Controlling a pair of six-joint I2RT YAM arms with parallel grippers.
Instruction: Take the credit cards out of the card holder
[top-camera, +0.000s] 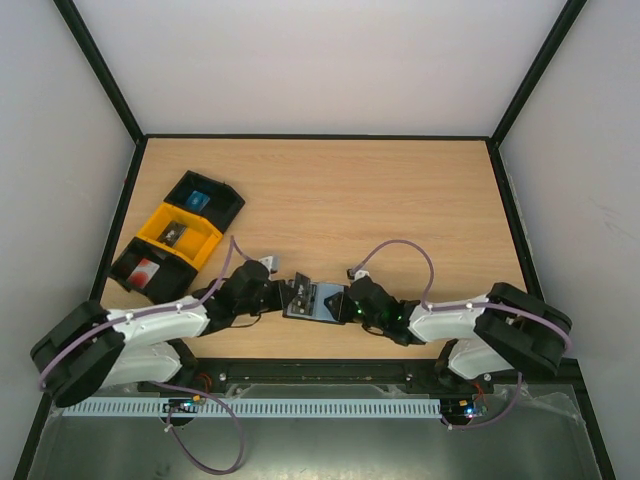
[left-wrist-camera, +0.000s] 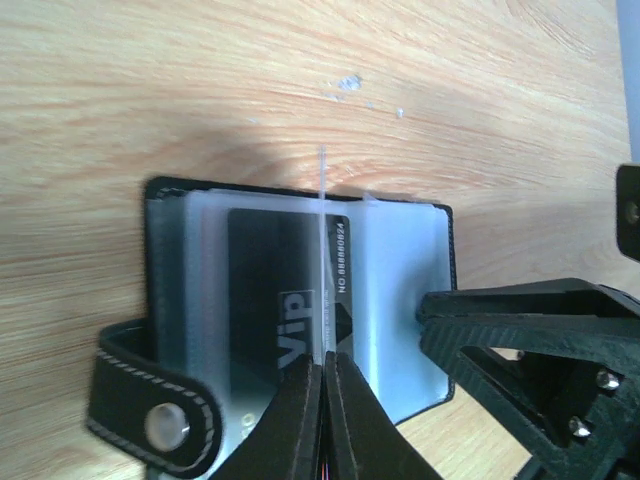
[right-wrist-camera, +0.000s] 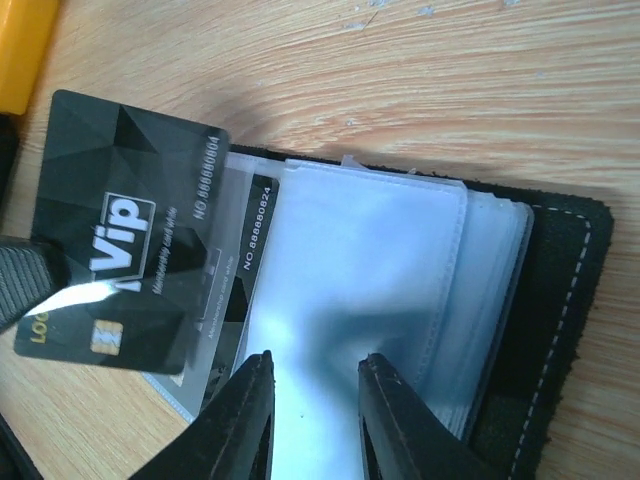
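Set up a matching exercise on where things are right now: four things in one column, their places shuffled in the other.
Things
1. blue card
2. red card
3. black VIP card outside the sleeves
4. card holder

Places
A. lying open on the table, under the right gripper's spread fingers
B. in the near black tray
C. pinched in the shut left gripper
D. in the far black tray

Pairs: 1-D, 2-B, 3-C, 4-A
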